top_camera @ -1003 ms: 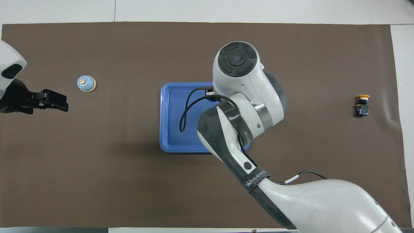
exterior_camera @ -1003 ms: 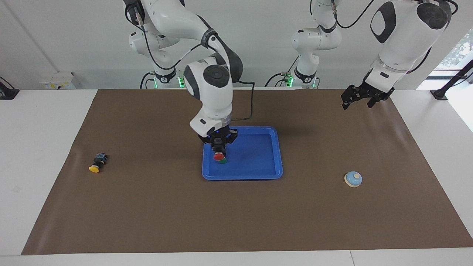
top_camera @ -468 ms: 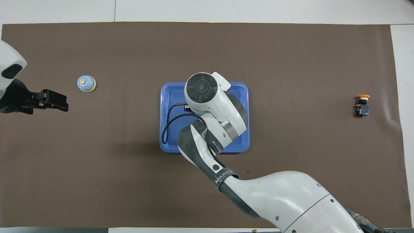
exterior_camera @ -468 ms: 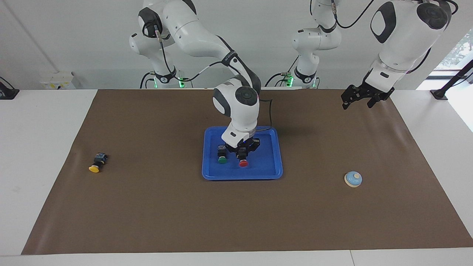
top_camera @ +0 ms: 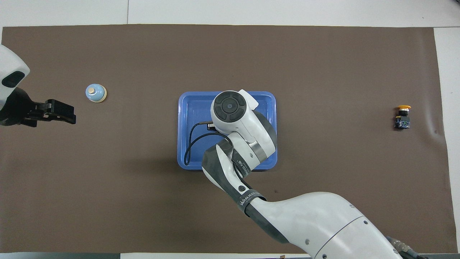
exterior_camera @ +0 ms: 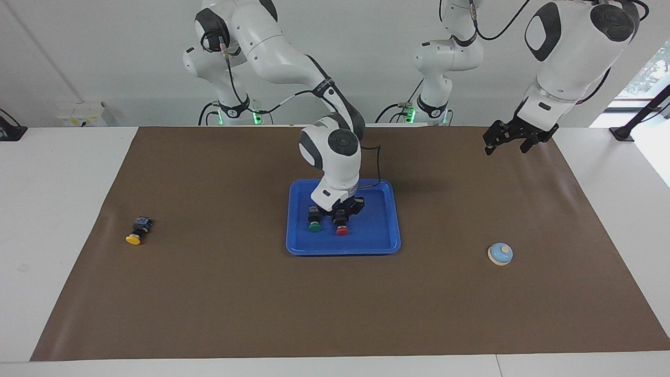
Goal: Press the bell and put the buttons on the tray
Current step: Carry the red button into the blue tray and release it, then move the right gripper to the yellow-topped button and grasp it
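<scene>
Your right claw (exterior_camera: 341, 215) is clenched on the black body of the red button (exterior_camera: 342, 229), low over the blue tray (exterior_camera: 377, 246), just beside the green button (exterior_camera: 314, 226) already lying in it. Whether the red one touches the tray floor, you cannot tell.

The yellow button (exterior_camera: 137, 231) lies on its side on the surface toward the right arm's end. Expect it to be light, rigid and top-heavy; its round cap looks slick, so pinch the squarer black body.

Your left claw (exterior_camera: 506, 137) waits released above the mat, well apart from the bell (exterior_camera: 500, 253).
</scene>
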{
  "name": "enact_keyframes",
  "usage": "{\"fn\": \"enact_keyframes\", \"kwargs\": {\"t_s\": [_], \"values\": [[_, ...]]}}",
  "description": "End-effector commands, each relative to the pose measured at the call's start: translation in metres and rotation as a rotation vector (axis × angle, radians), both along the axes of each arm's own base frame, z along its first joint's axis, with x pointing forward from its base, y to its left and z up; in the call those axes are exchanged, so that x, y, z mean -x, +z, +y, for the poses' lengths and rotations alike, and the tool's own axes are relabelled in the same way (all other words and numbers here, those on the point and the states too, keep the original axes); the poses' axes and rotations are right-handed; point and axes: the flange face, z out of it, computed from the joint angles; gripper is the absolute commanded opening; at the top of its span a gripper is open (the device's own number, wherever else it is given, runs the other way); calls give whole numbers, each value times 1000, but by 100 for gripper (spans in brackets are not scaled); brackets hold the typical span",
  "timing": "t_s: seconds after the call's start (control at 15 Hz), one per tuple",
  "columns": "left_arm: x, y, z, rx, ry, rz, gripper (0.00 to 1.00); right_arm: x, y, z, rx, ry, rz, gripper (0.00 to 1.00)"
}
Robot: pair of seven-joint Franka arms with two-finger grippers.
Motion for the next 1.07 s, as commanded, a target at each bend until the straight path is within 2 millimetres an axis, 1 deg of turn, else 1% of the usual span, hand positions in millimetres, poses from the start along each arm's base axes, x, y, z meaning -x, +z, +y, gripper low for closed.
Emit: {"fn": "enact_keyframes", "kwargs": {"t_s": [0.0,0.13,0.27,0.33,0.4,0.47,0.6,0.67,0.87,0.94,1.0], "values": [[3,6,2,-9,12,-6,100,6,12,-3,-8,-41,24,100],[3,6,2,-9,12,-6,100,0,32,0,-1,-94,34,100],[3,5,2,-9,12,-4,100,-14,63,-9,11,-124,50,100],[3,6,2,-9,12,-6,100,-23,78,-17,16,-143,52,100],[3,6,2,-9,12,-6,100,-33,93,-38,17,-176,55,100],[3,6,2,-9,12,-6,100,-43,114,-65,11,-212,42,100],[3,6,2,-9,12,-6,100,-63,146,-128,21,-277,27,100],[3,5,2,-9,12,-4,100,-70,157,-159,33,-280,20,100],[3,6,2,-9,12,-6,100,-91,173,-261,93,-248,6,100],[3,6,2,-9,12,-6,100,-98,173,-298,96,-250,10,100],[3,6,2,-9,12,-6,100,-102,168,-334,96,-224,16,100]]}}
